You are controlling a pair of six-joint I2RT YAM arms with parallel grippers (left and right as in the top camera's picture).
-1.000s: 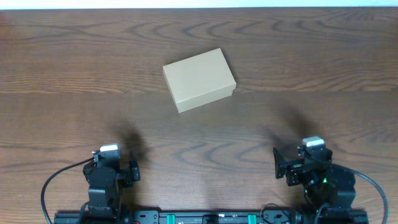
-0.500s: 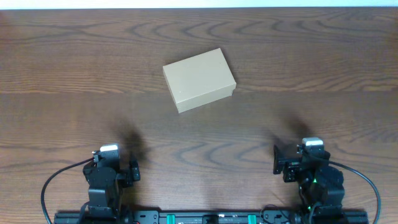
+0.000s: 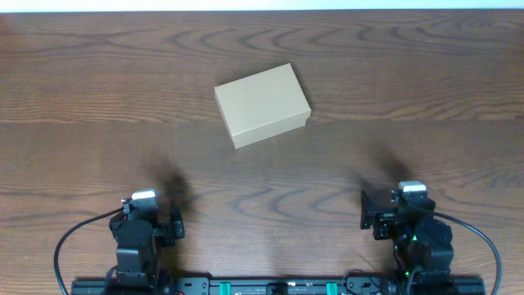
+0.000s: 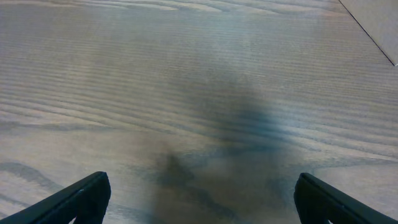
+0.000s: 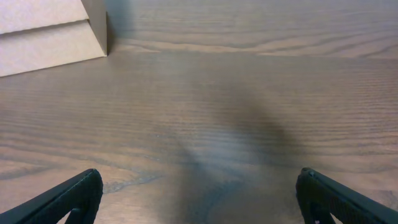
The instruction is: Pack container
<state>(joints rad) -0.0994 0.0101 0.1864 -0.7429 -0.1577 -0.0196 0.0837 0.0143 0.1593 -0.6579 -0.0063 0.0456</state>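
Container lies well beyond both end effectors.

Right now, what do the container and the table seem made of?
The container: likely cardboard, matte tan, with a folded lid edge showing in the right wrist view. The table: dark brown wood grain, faint sheen; solid wood or laminate cannot be told.

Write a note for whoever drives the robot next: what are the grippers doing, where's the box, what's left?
Left gripper: open, empty.
Right gripper: open, empty.
Small rectangular tan cardboard box: lid shut, in the middle of the dark wooden table, well apart from both grippers.
Done: nothing that shows.
Left: open the box and pack it; no items to pack are in view.
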